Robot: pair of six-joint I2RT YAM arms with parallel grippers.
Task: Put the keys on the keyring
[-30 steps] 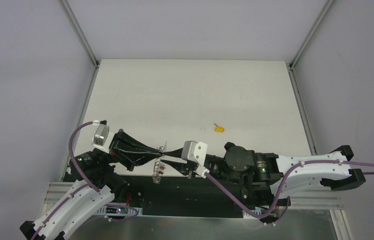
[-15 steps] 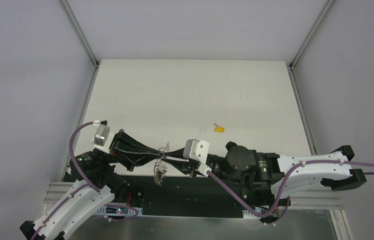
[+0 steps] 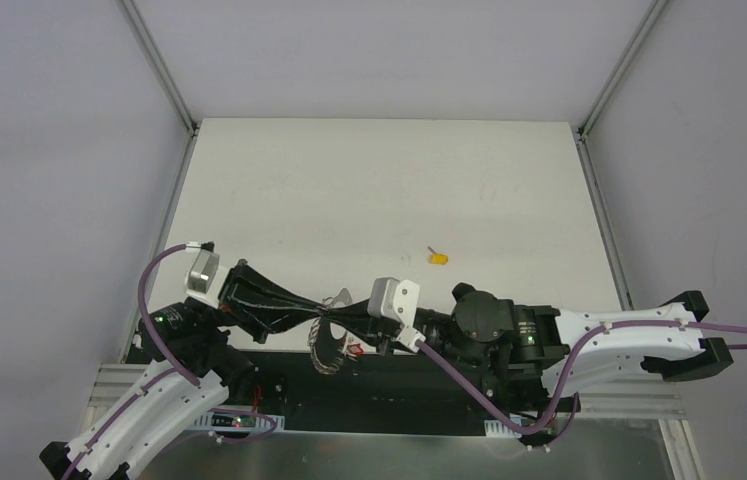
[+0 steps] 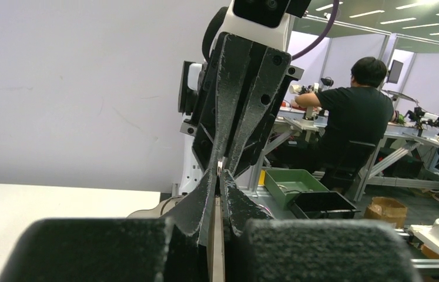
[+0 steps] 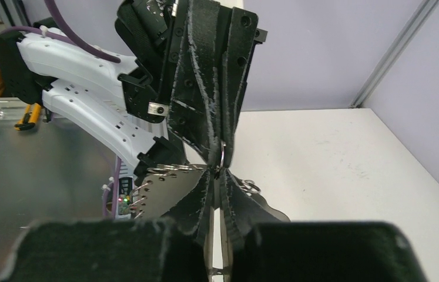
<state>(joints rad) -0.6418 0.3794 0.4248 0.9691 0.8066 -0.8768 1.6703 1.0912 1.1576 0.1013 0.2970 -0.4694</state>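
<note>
My two grippers meet tip to tip high above the table's near edge. The left gripper (image 3: 317, 322) (image 4: 221, 172) is shut on the thin silver wire of the keyring (image 3: 327, 345). Facing it, the right gripper (image 3: 337, 318) (image 5: 218, 170) has its jaws pinched on the same keyring (image 5: 221, 154). A flat silver piece with small rings (image 5: 164, 187) and a red tag (image 3: 354, 349) hang from the loop. One key with a yellow head (image 3: 438, 259) lies alone on the table, behind the right arm. Other keys cannot be made out.
The white table (image 3: 369, 190) is walled by grey panels and metal posts at the back corners. A black base strip (image 3: 399, 385) runs along the near edge under both arms. Purple cables loop beside each arm.
The right gripper's jaws have closed onto the keyring. The hanging cluster has swung out and spread to the right below the fingertips. The left gripper has stayed shut in place.
</note>
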